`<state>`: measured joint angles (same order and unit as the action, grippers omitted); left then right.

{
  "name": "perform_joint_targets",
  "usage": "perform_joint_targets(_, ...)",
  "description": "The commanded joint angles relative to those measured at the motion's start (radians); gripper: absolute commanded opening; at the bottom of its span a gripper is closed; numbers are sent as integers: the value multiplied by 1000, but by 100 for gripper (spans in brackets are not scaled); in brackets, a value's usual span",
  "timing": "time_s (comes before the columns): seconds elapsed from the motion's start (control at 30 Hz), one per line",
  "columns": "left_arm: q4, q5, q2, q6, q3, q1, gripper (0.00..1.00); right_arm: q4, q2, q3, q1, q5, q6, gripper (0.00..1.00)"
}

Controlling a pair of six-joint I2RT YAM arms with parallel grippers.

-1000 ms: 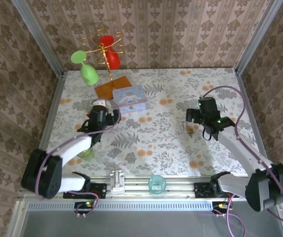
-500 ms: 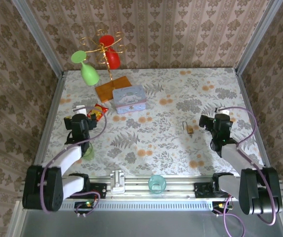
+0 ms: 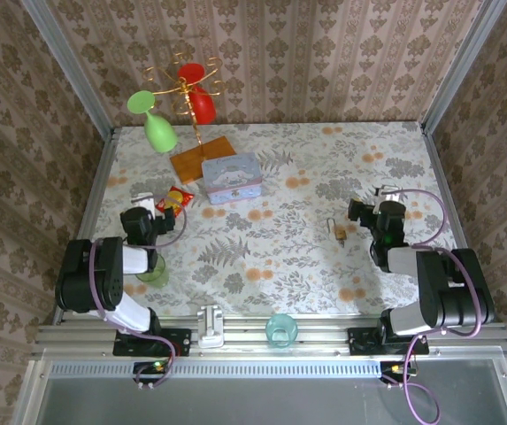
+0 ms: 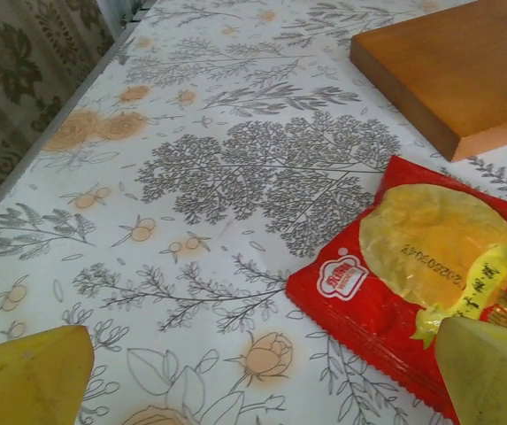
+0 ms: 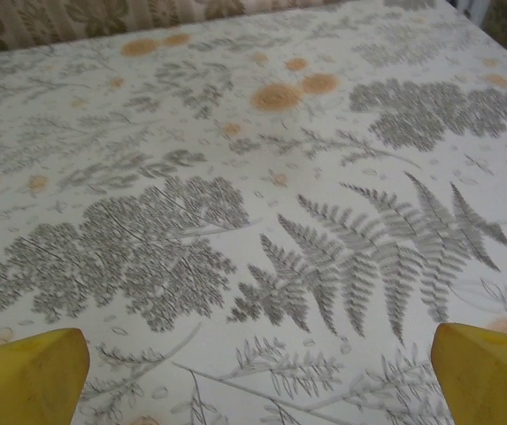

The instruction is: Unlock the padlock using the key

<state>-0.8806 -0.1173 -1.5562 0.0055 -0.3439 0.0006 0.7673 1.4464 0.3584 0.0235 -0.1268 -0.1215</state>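
Floral-print surface (image 3: 271, 257): the tiny brass padlock (image 3: 335, 230) lies near the right tool (image 5: 257, 372), off to its left toward the middle and well apart from the left tool (image 4: 257, 376). Both tools stand wide apart and empty, and the right arm looks better placed to reach.

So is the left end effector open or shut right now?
Open: the left end effector holds nothing, and its yellow fingertips sit far apart at the wrist view's bottom corners.

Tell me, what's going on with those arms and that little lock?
Left gripper open, empty. Right gripper open, empty. Padlock on table, apart from right gripper, untouched. Nothing between them.
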Motion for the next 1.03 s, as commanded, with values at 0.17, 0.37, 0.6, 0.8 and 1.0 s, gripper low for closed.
perform_joint_targets(0.17,-77,43,0,24,-27,-6,100,76,82,50,-25,72,72,100)
perform_joint_targets(0.37,-78,36,-1,27,-28,-10,100,87,82,48,-30,66,77,100)
perform_joint_targets(0.6,-79,36,-2,27,-26,-9,100,81,83,50,-39,56,85,100)
perform_joint_targets(0.8,-80,36,-1,26,-26,-11,100,70,89,58,-39,57,86,100)
perform_joint_targets(1.0,-80,33,-1,28,-26,-11,100,79,82,52,-40,60,86,100)
